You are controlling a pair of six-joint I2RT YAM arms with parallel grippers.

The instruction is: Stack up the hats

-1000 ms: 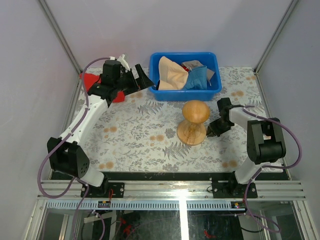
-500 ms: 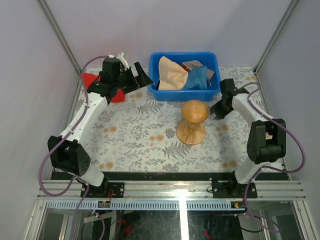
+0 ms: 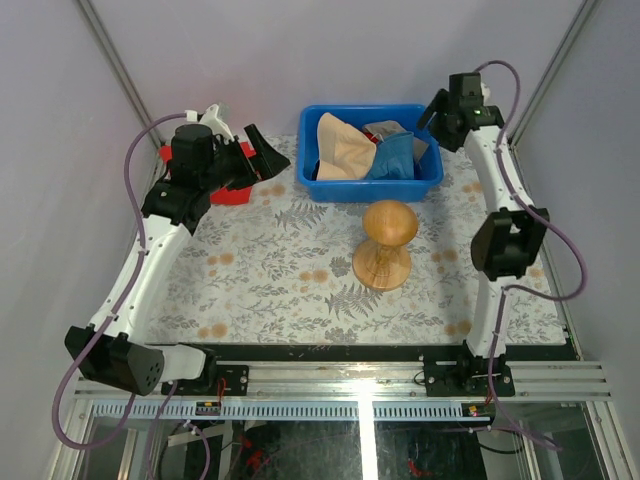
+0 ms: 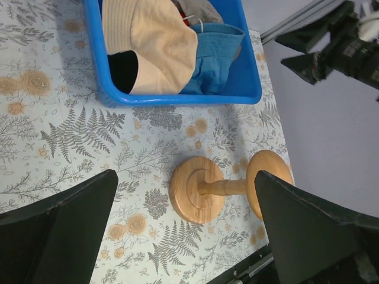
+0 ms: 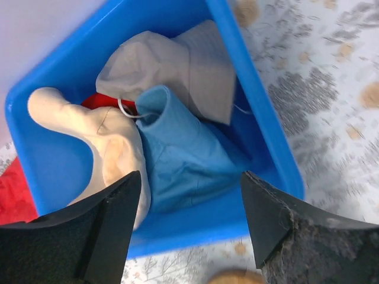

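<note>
Right gripper (image 5: pixel 189 195), jaws parted and empty, hovers over the bin (image 5: pixel 269 136) where the hats lie heaped, blue hat (image 5: pixel 183 160) against peach hat (image 5: pixel 112 148). Best approach: descend on one raised fold and pinch a single hat. Left gripper (image 3: pixel 268 158) gapes, empty.

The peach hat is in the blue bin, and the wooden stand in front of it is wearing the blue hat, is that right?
Not quite. The wooden stand is bare; the blue hat lies in the blue bin beside the peach hat, as the top external view shows.
</note>
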